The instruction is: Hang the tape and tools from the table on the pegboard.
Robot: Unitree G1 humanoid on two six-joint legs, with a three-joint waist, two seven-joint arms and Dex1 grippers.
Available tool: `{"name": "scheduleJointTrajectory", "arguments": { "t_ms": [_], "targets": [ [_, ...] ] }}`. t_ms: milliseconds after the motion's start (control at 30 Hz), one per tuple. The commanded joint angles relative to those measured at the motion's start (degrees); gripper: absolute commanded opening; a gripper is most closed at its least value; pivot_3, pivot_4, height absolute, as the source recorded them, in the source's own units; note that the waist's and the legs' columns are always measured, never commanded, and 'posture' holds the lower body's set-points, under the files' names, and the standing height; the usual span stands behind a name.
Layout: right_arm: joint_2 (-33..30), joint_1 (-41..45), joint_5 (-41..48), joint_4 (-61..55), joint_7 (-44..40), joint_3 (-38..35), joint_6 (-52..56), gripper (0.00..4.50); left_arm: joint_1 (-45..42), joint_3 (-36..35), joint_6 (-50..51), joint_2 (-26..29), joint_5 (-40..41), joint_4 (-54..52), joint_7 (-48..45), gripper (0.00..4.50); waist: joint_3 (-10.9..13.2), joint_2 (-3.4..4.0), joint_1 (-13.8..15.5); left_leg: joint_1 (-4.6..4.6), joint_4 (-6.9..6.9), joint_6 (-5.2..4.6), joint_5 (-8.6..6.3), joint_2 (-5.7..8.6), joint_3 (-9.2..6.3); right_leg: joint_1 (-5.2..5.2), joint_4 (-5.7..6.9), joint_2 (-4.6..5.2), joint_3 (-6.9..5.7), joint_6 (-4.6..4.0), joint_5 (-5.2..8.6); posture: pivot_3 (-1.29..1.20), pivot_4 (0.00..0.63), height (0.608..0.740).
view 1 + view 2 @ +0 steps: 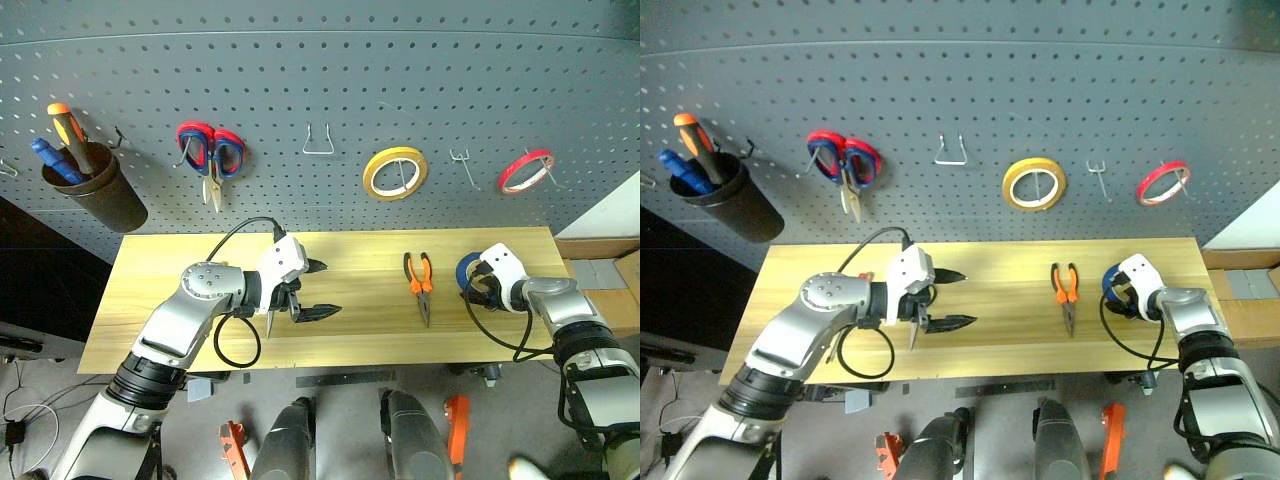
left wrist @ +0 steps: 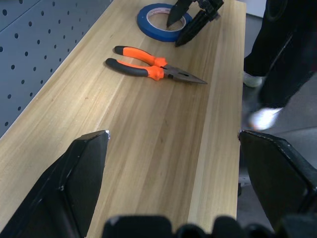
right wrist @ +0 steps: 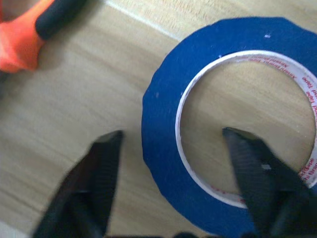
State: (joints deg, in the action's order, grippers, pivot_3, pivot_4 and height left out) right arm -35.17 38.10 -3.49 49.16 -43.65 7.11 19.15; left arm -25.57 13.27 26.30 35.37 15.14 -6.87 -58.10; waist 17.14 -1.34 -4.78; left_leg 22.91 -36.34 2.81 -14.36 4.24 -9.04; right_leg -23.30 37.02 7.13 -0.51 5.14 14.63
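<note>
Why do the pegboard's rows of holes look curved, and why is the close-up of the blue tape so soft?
Head views: the wide lens bows the pegboard rows into arcs. Right wrist view: the blue tape sits very close, so the fingers smear. Left wrist view: the pliers stay crisp.

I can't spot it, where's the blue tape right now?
The blue tape lies flat at the table's right end, beside the pliers, with the right tool straddling its band.

Pliers left of tape
</note>
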Motion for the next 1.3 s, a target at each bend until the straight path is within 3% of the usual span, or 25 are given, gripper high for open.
{"name": "scheduleJointTrajectory", "arguments": {
  "t_ms": [33, 167, 200, 300, 400, 600, 767, 867, 1033, 1300],
  "targets": [
    [0.26, -1.62, -2.65, 2.36, -0.96, 2.65, 0.67, 1.91, -0.73, -0.19, 1.11, -0.85, 1.47, -3.73, -0.38, 4.50, 0.00, -0.02, -0.01, 0.00, -0.03, 0.00, 0.00, 0.00, -0.01, 0.02, 0.00, 0.00, 0.00, 0.01, -0.01, -0.10, 0.335, 0.740],
    [0.47, -0.86, -3.53, 3.53, -0.79, 3.21, 0.01, 0.49, -0.55, 0.43, 0.36, -0.62, 0.68, -3.88, -1.39, 4.50, 0.00, -0.04, 0.00, 0.00, -0.29, 0.00, -0.01, 0.01, -0.04, 0.09, 0.09, -0.01, 0.00, 0.06, -0.04, -0.11, 0.326, 0.740],
    [0.41, -0.76, -3.86, 3.74, -0.38, 3.24, -0.54, 0.39, -0.69, 0.39, 0.39, -0.76, 0.65, -3.75, -1.40, 4.50, 0.00, -0.03, 0.00, 0.00, -0.34, -0.01, -0.01, 0.01, -0.05, 0.10, 0.11, -0.02, 0.00, 0.09, -0.06, -0.12, 0.322, 0.740],
    [-0.98, -1.94, -3.79, 0.85, 2.50, 1.45, -3.13, 0.39, -1.04, 0.18, 0.23, -1.19, 0.54, -3.40, -1.48, 4.50, -0.01, -0.05, 0.00, 0.01, -0.49, -0.02, -0.02, 0.02, -0.07, 0.15, 0.11, -0.03, 0.00, 0.15, -0.12, -0.13, 0.318, 0.740],
    [-3.57, -6.84, -2.26, -9.30, 3.26, -1.39, -4.94, 0.39, -1.03, 0.07, 0.09, -1.28, 0.47, -3.38, -1.58, 4.50, 0.01, -0.03, 0.33, 0.06, -0.57, -0.03, -0.02, 0.06, -0.10, 0.14, 0.11, -0.02, 0.02, 0.19, -0.16, -0.13, 0.318, 0.740],
    [-9.13, -30.36, -0.81, -51.54, 5.70, -10.57, 3.25, 0.39, -0.49, -1.09, 0.44, -1.47, 2.00, -5.08, -1.75, 4.50, 0.26, 0.42, 0.37, 0.45, -0.57, 0.06, -0.04, 0.06, -0.04, -0.23, 0.07, 0.02, 0.04, 0.21, -0.15, -0.14, 0.332, 0.740],
    [-1.84, -45.38, -6.80, -82.47, 15.81, -13.27, 9.49, 0.39, -0.38, -2.15, 0.67, -1.79, 3.96, -6.54, -2.04, 4.50, 0.38, 0.39, -0.37, 0.45, -0.59, -0.16, -0.18, -0.02, -0.04, -0.28, 0.16, -0.06, 0.06, 0.21, -0.15, -0.17, 0.348, 0.740],
    [2.75, -47.48, -15.32, -92.47, 23.60, -9.94, 6.21, 0.38, -0.80, -3.40, -0.15, -3.12, 4.83, -6.51, -0.31, 4.50, 0.60, 0.40, -0.36, 0.42, -0.65, -0.17, -0.18, 0.01, -0.04, -0.30, 0.25, -0.05, 0.12, 0.22, -0.14, -0.19, 0.353, 0.740],
    [7.60, -39.97, -17.56, -92.96, 27.12, -6.37, 4.76, 0.38, -2.65, -6.08, -0.41, -6.63, 3.84, -3.05, 5.04, 4.50, 0.79, 0.15, -0.34, 0.37, -0.70, -0.19, -0.15, 0.02, 0.01, -0.26, 0.20, -0.06, 0.19, 0.30, -0.19, -0.20, 0.352, 0.740],
    [9.15, -23.45, -11.13, -72.90, 26.56, -7.25, -4.14, 0.38, -2.99, -5.86, -1.67, -6.51, 3.03, -2.03, 5.38, 4.50, 0.83, 0.15, -0.33, 0.33, -0.61, 0.02, -0.04, 0.00, 0.04, -0.26, 0.16, -0.05, 0.13, 0.22, -0.22, -0.17, 0.338, 0.740]
  ]
}}
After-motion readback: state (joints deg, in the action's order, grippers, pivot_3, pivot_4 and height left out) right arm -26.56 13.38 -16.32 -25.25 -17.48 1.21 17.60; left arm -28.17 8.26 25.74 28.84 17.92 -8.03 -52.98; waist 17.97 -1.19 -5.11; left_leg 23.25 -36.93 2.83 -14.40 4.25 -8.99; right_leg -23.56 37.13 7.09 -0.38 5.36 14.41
